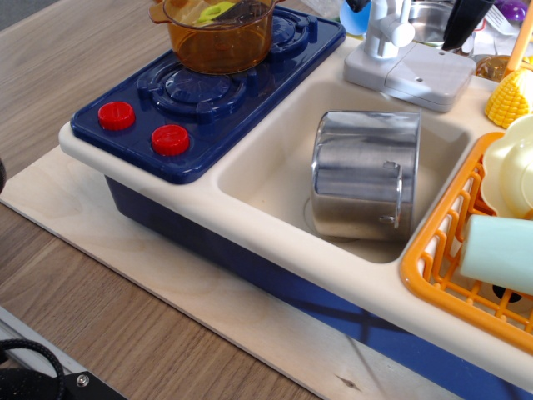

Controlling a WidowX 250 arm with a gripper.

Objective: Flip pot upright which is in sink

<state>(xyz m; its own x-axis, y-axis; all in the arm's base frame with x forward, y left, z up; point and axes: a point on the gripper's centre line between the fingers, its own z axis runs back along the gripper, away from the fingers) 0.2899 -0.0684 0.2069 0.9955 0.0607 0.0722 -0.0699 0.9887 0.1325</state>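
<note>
The shiny steel pot (362, 175) lies on its side in the cream sink (275, 167), at the basin's right half. Its rolled rim and opening face right, toward the orange dish rack, and its closed base faces left. Two small handle lugs show near the rim. My gripper shows as two dark fingertips at the top edge, behind the faucet. It is far above and behind the pot, touches nothing in the sink, and its jaws are apart.
A translucent orange pot (218, 33) stands on the navy stove (200, 92) with two red knobs. A grey faucet (400, 54) sits behind the sink. The orange dish rack (441, 258) at right holds pale dishes. A toy corn cob (510, 96) lies behind it.
</note>
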